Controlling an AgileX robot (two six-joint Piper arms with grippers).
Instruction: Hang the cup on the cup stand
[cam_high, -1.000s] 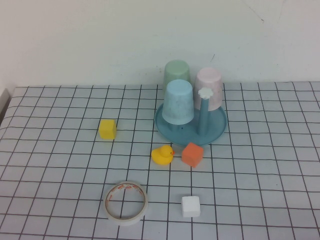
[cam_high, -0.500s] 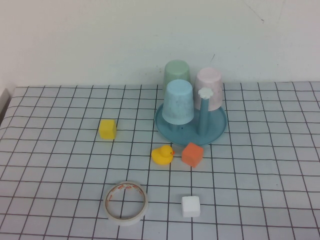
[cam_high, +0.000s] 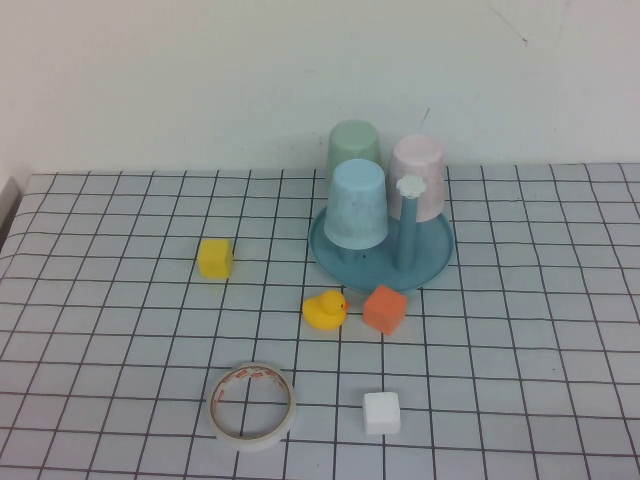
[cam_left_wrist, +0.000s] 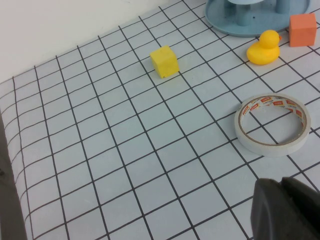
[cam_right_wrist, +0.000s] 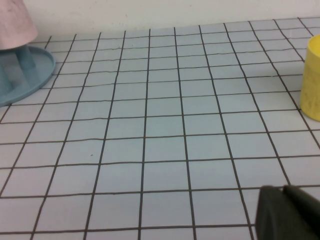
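The pale pink cup (cam_high: 418, 178) sits upside down on the teal-blue cup stand (cam_high: 380, 275), at its back right; a peg shows under it in the right wrist view (cam_right_wrist: 15, 22). A bare peg with a white flower cap (cam_high: 409, 186) stands in front of it. My left gripper (cam_left_wrist: 280, 180) is shut and empty, high over the table's near left part, far from the stand (cam_left_wrist: 235, 25). My right gripper (cam_right_wrist: 282, 189) is shut and empty over the right side of the table, apart from the stand (cam_right_wrist: 25, 70). Neither gripper shows in the high view.
A light blue cup (cam_high: 356, 204) and a mint green cup (cam_high: 352, 145) also sit upside down on the stand. In front lie a yellow cube (cam_high: 215, 258), a yellow duck (cam_high: 325, 310), an orange cube (cam_high: 385, 308), a tape roll (cam_high: 251, 405) and a white cube (cam_high: 381, 412). A yellow object (cam_right_wrist: 312, 85) stands at the far right.
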